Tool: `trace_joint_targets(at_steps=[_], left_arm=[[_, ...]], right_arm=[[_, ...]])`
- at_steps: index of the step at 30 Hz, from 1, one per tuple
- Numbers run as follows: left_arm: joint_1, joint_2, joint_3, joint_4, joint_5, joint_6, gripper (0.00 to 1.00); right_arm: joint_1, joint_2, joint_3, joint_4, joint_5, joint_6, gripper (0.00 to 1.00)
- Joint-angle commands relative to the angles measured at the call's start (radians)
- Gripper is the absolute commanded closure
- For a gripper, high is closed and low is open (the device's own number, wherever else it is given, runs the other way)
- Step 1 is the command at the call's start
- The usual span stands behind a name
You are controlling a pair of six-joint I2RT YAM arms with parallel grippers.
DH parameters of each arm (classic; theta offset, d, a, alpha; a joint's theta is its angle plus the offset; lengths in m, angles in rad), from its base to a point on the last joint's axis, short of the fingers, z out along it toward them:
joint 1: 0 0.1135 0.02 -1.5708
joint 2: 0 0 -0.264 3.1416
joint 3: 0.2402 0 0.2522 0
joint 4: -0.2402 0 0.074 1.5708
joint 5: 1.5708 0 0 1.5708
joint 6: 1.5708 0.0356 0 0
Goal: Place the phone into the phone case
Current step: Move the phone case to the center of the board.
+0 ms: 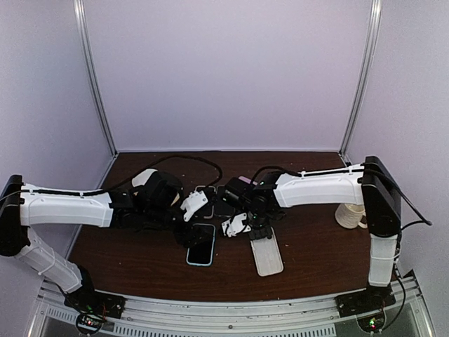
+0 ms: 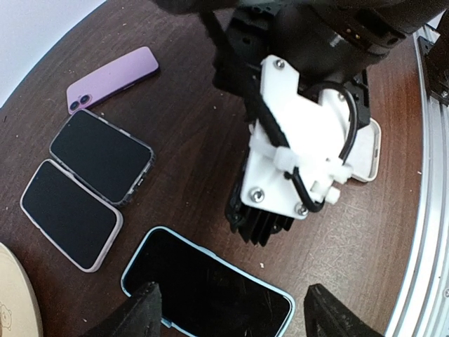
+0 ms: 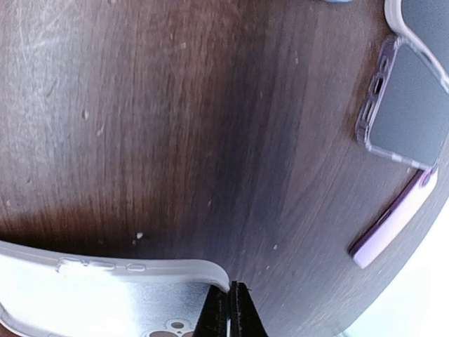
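The task's phone, a black-screened slab with a pale blue rim (image 1: 201, 243), lies flat and face up on the dark brown wooden counter (image 1: 140, 260). The left jaws hang over one end of it, spread wide, with one dark finger on each side. They have hold of nothing, and the left wrist view shows them well above it, clear of its edges.

Near it on the right lies the empty translucent whitish phone case (image 1: 266, 254), open side up. The right jaws are pressed fully together at the case's far end. The right wrist view puts their tips right against a corner of the rim, but it cannot be told whether they nip the rim or only bear beside it.

Farther back lie a purple phone (image 2: 112, 77), a black phone in a dark-edged clear case (image 2: 102, 154) and, just beside that, a phone in a pale pinkish case (image 2: 66, 210). A cream mug (image 1: 349, 215) stands well apart at the right.

The step in hand appears to be the setting of the case in place by the right arm while the left arm waits over the phone. The next move calls for the right jaws to open and leave the case, while the left jaws stay where they are. A flat slab offers only thin edges, so a shallow or skewed bite could let it slip. Once lifted, it needs lining up over the case and seating one end first.
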Motion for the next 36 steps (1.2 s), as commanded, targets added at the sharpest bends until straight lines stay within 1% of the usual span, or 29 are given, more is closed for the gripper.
trace_joint_targets(at_steps=[1,5,11,18,20,21,22,23,24,26,27,28,29,31,33,35,36], left_arm=[[0.008,-0.007,-0.001,0.044,-0.022,-0.016,0.26],[0.008,-0.004,0.005,0.031,-0.029,-0.013,0.26],[0.008,0.003,0.016,0.016,-0.031,-0.009,0.26],[0.008,0.004,0.02,0.006,-0.038,-0.005,0.26],[0.008,0.004,0.022,0.002,-0.039,-0.005,0.26],[0.008,0.004,0.022,0.002,-0.038,-0.005,0.26],[0.008,0.005,0.022,0.004,-0.036,-0.004,0.26],[0.008,0.006,0.023,0.003,-0.035,-0.004,0.26],[0.008,0.007,0.025,0.0,-0.033,-0.003,0.26],[0.008,0.008,0.033,-0.008,-0.032,-0.002,0.26],[0.008,0.008,0.035,-0.013,-0.034,0.0,0.26],[0.009,0.005,0.037,-0.016,-0.036,0.002,0.25],[0.008,0.003,0.036,-0.016,-0.036,0.002,0.25],[0.008,-0.001,0.035,-0.015,-0.036,0.002,0.24],[0.009,0.001,0.036,-0.012,-0.031,0.001,0.23],[0.012,0.013,0.044,-0.014,-0.025,0.001,0.21],[0.016,0.022,0.051,-0.019,-0.018,0.001,0.21]], right_arm=[[0.002,0.024,0.045,0.03,-0.027,-0.08,1.0],[-0.022,0.05,0.04,0.016,-0.045,-0.038,1.0],[-0.08,0.024,-0.034,0.059,-0.103,0.009,0.99],[-0.096,0.025,-0.065,0.081,-0.122,0.04,0.98],[-0.103,0.026,-0.069,0.074,-0.12,0.044,0.95],[-0.104,0.026,-0.065,0.068,-0.115,0.05,0.89],[-0.106,0.025,-0.056,0.062,-0.108,0.057,0.8],[-0.107,0.022,-0.041,0.052,-0.1,0.067,0.66],[-0.111,0.018,-0.023,0.037,-0.1,0.079,0.55],[-0.126,-0.001,0.025,0.008,-0.116,0.111,0.4],[-0.137,-0.018,0.046,0.009,-0.136,0.133,0.27],[-0.15,-0.039,0.063,0.016,-0.159,0.159,0.05],[-0.164,-0.06,0.076,0.03,-0.189,0.186,0.01],[-0.209,-0.102,0.095,0.09,-0.274,0.267,0.01],[-0.269,-0.11,0.118,0.15,-0.339,0.357,0.0],[-0.322,-0.064,0.185,0.147,-0.355,0.423,0.01],[-0.343,-0.01,0.233,0.124,-0.357,0.441,0.01]])
